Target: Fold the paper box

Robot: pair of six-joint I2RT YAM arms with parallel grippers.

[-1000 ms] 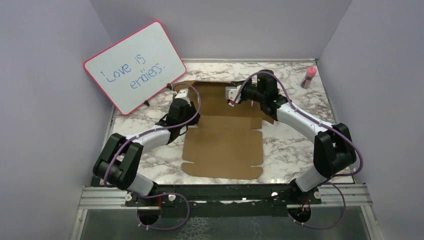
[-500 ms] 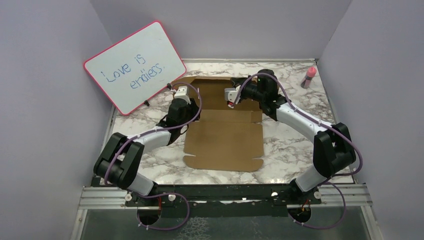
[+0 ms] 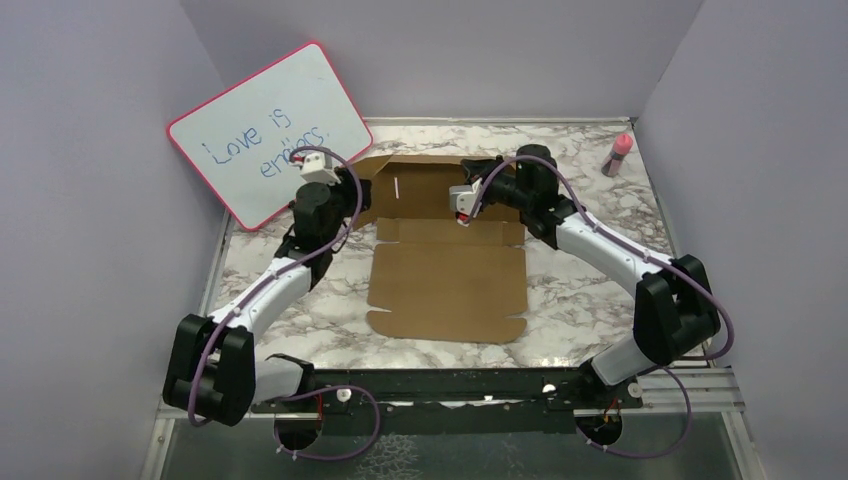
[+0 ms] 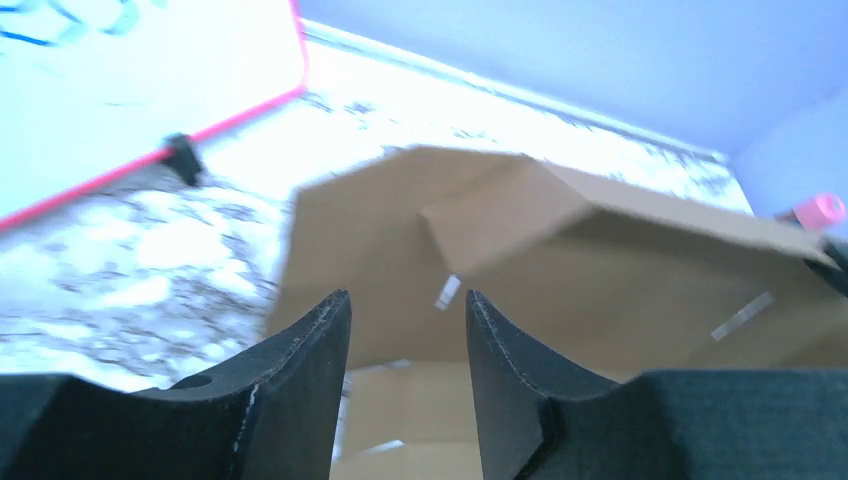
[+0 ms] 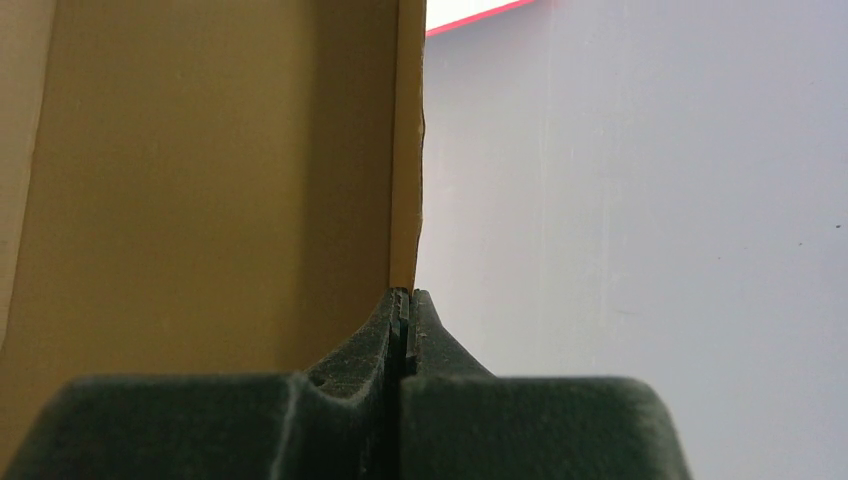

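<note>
Right gripper (image 5: pixel 403 300) pinching raised flap edge of paper box (image 3: pixel 445 285); rest lies flat on bench (image 3: pixel 575 300) below it. Left gripper (image 4: pixel 405 300) part-open, empty, flap just ahead. Cardboard looks light, stiffish (creases easily), so best pinch edges near folds.

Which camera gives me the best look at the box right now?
Top external: the whole box shows, near panels flat, far part raised. Left wrist shows just part of the box, blurred, beyond the left gripper. Right wrist shows one edge pinched in the right gripper.
</note>
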